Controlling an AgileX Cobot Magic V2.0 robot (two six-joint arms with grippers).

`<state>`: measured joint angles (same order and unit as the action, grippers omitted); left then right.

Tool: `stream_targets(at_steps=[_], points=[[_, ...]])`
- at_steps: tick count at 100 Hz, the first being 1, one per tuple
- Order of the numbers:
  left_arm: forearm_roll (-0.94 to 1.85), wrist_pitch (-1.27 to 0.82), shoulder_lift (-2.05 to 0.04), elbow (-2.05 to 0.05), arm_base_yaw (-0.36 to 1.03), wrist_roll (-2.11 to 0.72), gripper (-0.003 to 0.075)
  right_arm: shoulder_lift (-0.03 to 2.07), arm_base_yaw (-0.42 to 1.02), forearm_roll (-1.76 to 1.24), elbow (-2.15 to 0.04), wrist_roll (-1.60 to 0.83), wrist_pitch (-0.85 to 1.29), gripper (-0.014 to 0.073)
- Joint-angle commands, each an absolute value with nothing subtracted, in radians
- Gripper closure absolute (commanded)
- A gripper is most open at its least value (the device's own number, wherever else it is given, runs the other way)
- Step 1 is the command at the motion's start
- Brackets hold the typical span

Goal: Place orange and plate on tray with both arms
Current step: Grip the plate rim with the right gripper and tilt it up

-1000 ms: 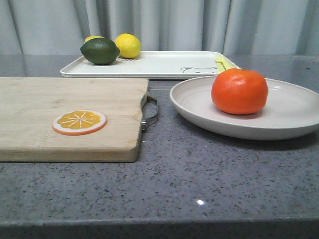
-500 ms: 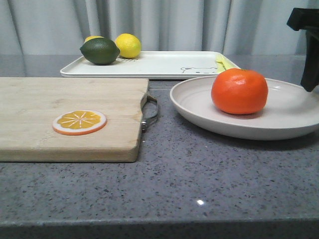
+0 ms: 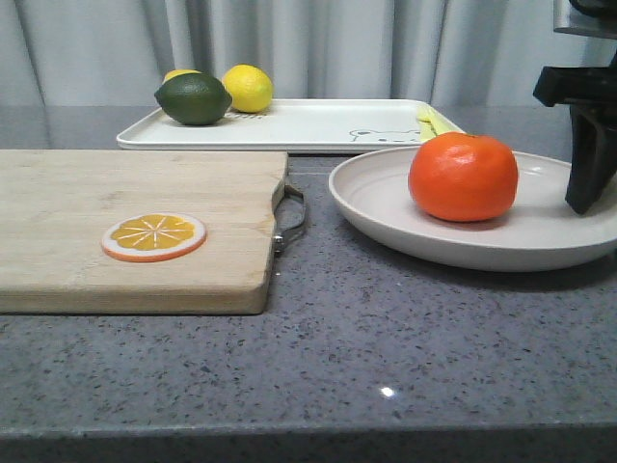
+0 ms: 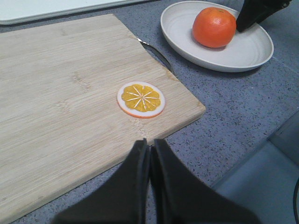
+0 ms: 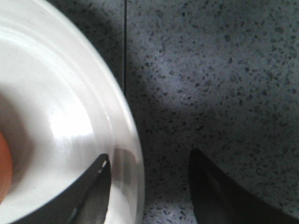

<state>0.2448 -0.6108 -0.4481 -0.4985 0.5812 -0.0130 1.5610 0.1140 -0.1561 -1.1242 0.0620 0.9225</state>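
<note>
The right gripper (image 5: pixel 149 179) is spread, straddling the plate (image 5: pixel 70 116) rim: one finger inside, one outside over the table (image 5: pixel 210 70). The orange (image 3: pixel 463 177) sits on the plate, beside this gripper. The left gripper (image 4: pixel 150 154) is closed, empty, well apart from the plate.

Looks like a kitchen-style setup, probably staged for robot tests: grey speckled stone table (image 3: pixel 386 328) w/ wooden cutting board (image 3: pixel 125 227) at left of frame, fruit on a tray (image 3: pixel 318 125) at upper centre, plain grey curtain (image 3: pixel 318 48) across the top as backdrop.
</note>
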Motion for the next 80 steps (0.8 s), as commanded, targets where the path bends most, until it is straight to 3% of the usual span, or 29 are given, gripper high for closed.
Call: stream_targets(at_steps=[1,16,33,80], points=[[0.255,-0.546,-0.453,-0.526,0.58,-0.007,0.0738,1.529,0.113,-0.165,-1.158,0.053,0.897,0.0273],[0.255,-0.546,-0.453,-0.526,0.58,-0.007,0.0739,1.529,0.113,-0.165,-1.158,0.053,0.892,0.0459],[0.255,-0.546,-0.453,-0.526,0.58,-0.007,0.0739,1.529,0.113,-0.165,-1.158,0.053,0.887,0.0587],[0.255,-0.546,-0.453,-0.526,0.58,-0.007,0.0739,1.528,0.112,-0.171,-1.182,0.053,0.886,0.066]])
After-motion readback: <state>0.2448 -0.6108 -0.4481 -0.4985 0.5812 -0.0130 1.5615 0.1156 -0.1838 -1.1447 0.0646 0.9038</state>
